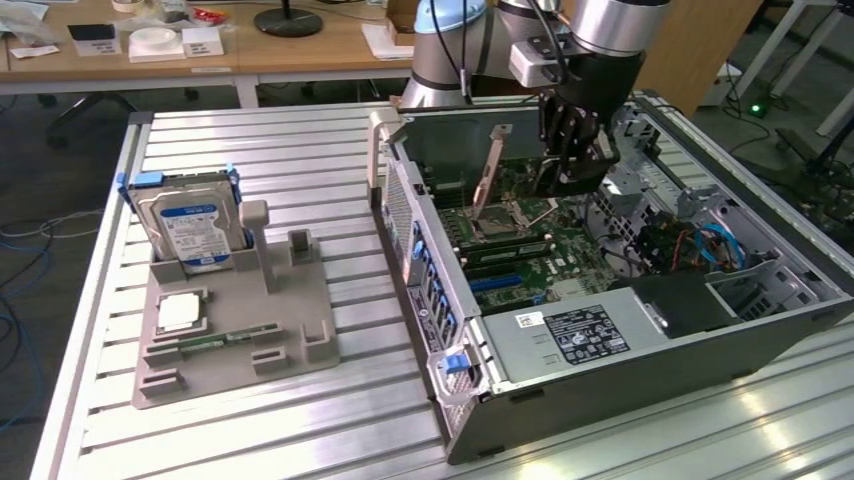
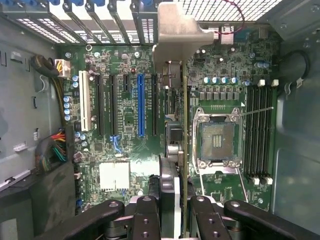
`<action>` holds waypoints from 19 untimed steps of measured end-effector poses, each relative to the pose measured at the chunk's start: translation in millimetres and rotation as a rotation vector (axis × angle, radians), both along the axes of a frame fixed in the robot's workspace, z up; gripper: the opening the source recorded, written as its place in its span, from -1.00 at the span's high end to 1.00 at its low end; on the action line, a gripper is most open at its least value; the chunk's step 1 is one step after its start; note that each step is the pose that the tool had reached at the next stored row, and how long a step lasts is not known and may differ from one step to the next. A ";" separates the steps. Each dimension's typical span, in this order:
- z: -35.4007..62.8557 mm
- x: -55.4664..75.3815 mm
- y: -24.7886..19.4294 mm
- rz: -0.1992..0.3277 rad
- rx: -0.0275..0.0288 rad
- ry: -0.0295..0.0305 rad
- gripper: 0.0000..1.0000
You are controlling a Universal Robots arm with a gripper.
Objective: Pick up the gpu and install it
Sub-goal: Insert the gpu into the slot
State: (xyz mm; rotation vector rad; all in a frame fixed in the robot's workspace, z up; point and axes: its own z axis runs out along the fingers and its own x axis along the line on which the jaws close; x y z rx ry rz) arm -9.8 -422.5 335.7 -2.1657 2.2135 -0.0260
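Observation:
The gpu point(image 2: 184, 125) shows edge-on in the wrist view as a thin card running away from me, with its pale metal bracket point(image 2: 180, 30) at the far end by the case's rear slot grilles. My gripper point(image 2: 172, 212) is shut on the card's near end, one black finger point(image 2: 145, 215) on each side. In the exterior view the gripper point(image 1: 571, 175) hangs inside the open computer case point(image 1: 441, 300), holding the gpu upright with its bracket point(image 1: 493, 165) a little above the motherboard point(image 1: 534, 265). The card hangs between the blue expansion slot point(image 2: 140, 105) and the processor socket point(image 2: 216, 140).
On the exterior view's left, a grey fixture point(image 1: 234, 320) holds a silver hard drive point(image 1: 194, 225), a processor chip point(image 1: 180, 312) and a narrow memory stick point(image 1: 220, 340). The case walls, the drive cage point(image 1: 747, 290) and cable bundles point(image 2: 52, 150) surround the motherboard.

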 end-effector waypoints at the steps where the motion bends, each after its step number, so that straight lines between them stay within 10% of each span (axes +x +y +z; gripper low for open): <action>1: 0.0 0.0 0.0 0.000 0.0000 0.0000 0.44; 19: -19.8 -17.8 -0.6 0.000 -0.0036 -0.0012 0.44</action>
